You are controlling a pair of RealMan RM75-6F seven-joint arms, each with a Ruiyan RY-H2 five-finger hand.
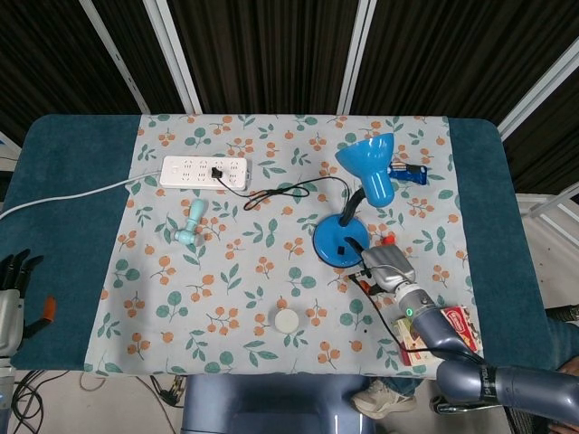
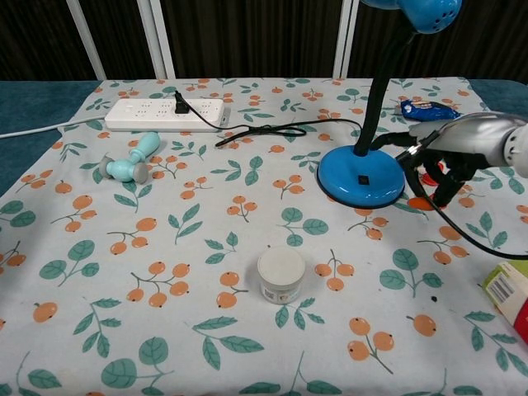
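The right hand [image 2: 450, 161] sits low on the surface [image 1: 72, 181], right at the lamp [image 1: 348, 217] base's right edge, index finger reaching over the base. The base lies just left of that hand, its stem rising and the shade leaning away. The left hand [image 1: 14, 303] rests well apart at the surface's left edge, fingers spread, holding nothing. Count: one lamp, one power strip [image 1: 204, 171], one white jar [image 2: 281, 275], one teal toy [image 2: 128, 162], one box [image 1: 443, 333].
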